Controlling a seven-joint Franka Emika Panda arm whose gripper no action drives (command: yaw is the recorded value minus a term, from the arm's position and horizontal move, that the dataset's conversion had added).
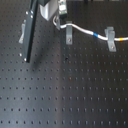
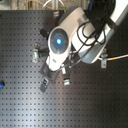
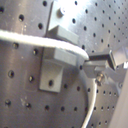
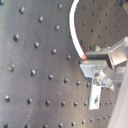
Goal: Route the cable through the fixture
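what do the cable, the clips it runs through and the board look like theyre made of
The cable looks like flexible white plastic-sheathed cord: it curves smoothly, with a short blue band. The clips look like grey matte metal, perhaps plastic: blocky, dull, sharp-edged in the first wrist view. The board appears black anodized metal, with a regular hole grid and slight sheen.

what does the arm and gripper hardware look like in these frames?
In the second exterior view the arm is glossy white with rounded housings, a round blue glowing light on one joint cap, and black cables looped alongside. In both wrist views the gripper shows grey metal fingers with a screw.
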